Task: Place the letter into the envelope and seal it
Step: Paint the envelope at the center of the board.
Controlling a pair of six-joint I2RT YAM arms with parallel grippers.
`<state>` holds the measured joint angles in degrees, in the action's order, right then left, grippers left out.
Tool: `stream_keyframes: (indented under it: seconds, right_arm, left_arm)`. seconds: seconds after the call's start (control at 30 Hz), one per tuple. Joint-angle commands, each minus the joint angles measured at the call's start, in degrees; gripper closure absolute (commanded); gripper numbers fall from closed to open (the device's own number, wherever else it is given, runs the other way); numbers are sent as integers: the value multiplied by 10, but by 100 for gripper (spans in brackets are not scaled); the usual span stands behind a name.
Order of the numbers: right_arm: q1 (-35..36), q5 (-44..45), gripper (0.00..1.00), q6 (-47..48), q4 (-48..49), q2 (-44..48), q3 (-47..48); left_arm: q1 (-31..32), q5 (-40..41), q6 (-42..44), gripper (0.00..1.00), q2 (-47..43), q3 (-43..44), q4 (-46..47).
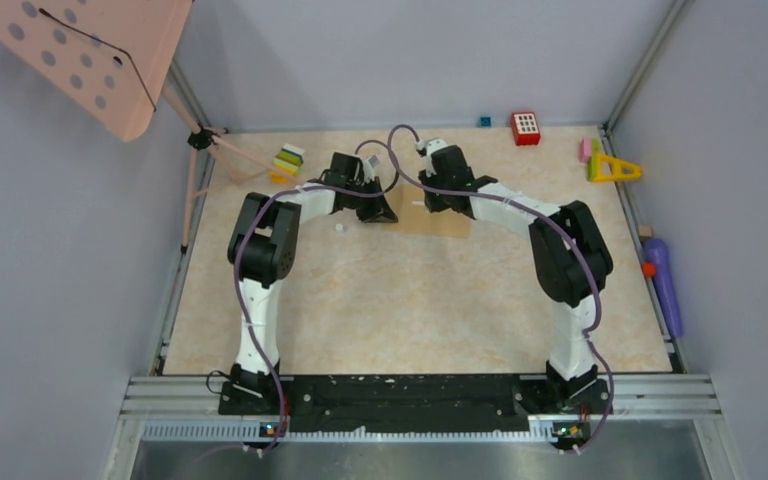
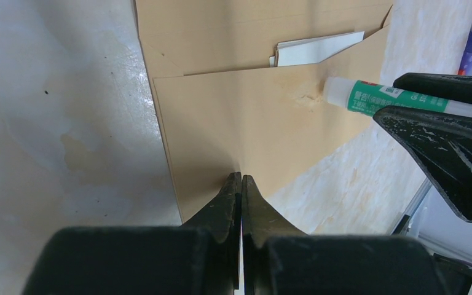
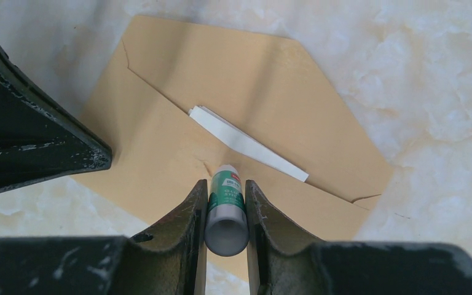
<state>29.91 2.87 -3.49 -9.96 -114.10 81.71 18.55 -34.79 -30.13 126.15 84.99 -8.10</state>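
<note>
Resting with its jaws closed together, your left gripper (image 2: 241, 179) touches the envelope (image 2: 233, 123) at its tips, while your right gripper (image 3: 225, 185) clamps a glue stick (image 3: 226, 212) whose tip meets the envelope just short of the protruding white letter (image 3: 246, 144).

A red studded block (image 1: 526, 128), a yellow triangular toy (image 1: 615, 176) and a striped block stack (image 1: 288, 160) sat near the worktop's (image 1: 410, 300) far edge.

Letter (image 3: 249, 146) mostly hidden, apparently folded, inside envelope (image 3: 252, 74).
</note>
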Motion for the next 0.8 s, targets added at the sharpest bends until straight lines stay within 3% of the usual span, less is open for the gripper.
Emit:
stream_keyframes:
  seconds: [0.0,0.43,0.77]
  right_arm:
    - [11,33,100,18,15,-8,-2]
    - [10,76,100,24,-12,4,-11]
    - [-11,-68,100,-42,12,61,-6]
  left_arm:
    - [2,38,11,100,11,10,-29]
    - [1,35,-2,100,2,-4,-20]
    - [2,22,-14,100,8,-10,-5]
